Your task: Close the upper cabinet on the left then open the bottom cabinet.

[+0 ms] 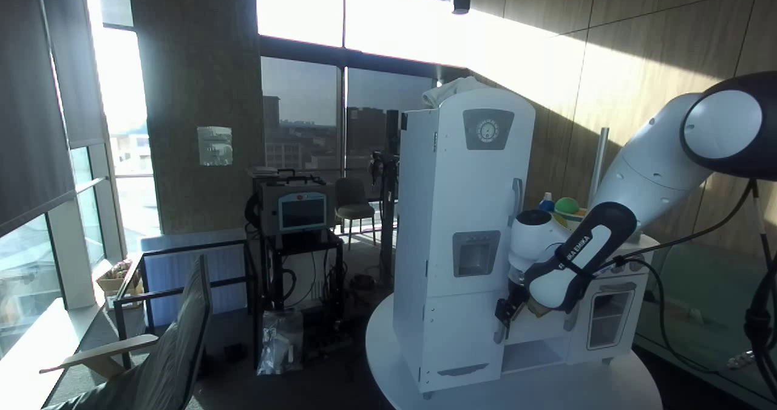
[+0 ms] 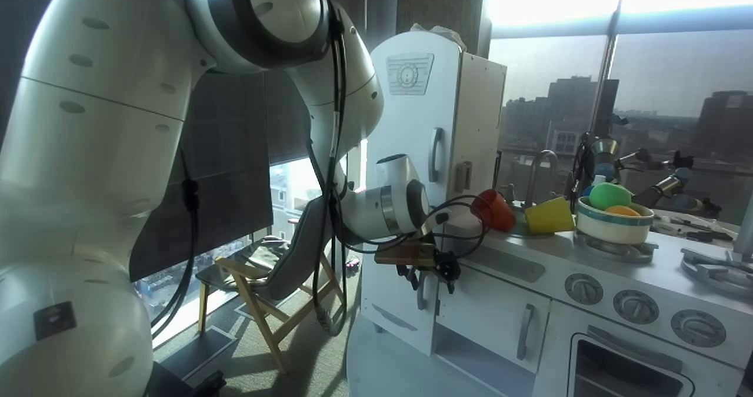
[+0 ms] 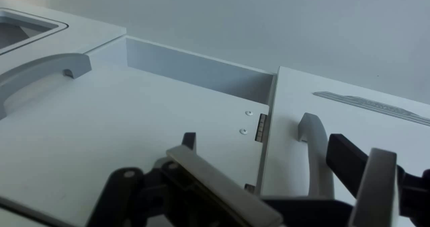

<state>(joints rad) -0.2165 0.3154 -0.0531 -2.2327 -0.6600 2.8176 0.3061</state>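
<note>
The upper cabinet is the tall white door with a grey panel; it looks shut in both exterior views. It is out of the wrist view. The bottom cabinet below it is the short white door, also shut, and shows too in an exterior view and the wrist view. My gripper is open in front of its grey handle. In the wrist view, the handle stands between the open fingers, nearer the right finger. Contact with the handle cannot be told.
A small white door with its own handle adjoins on the side, above an open shelf. Beyond is the oven unit with knobs. A red cup, yellow cup and bowl stand on the counter. Cables hang from the arm.
</note>
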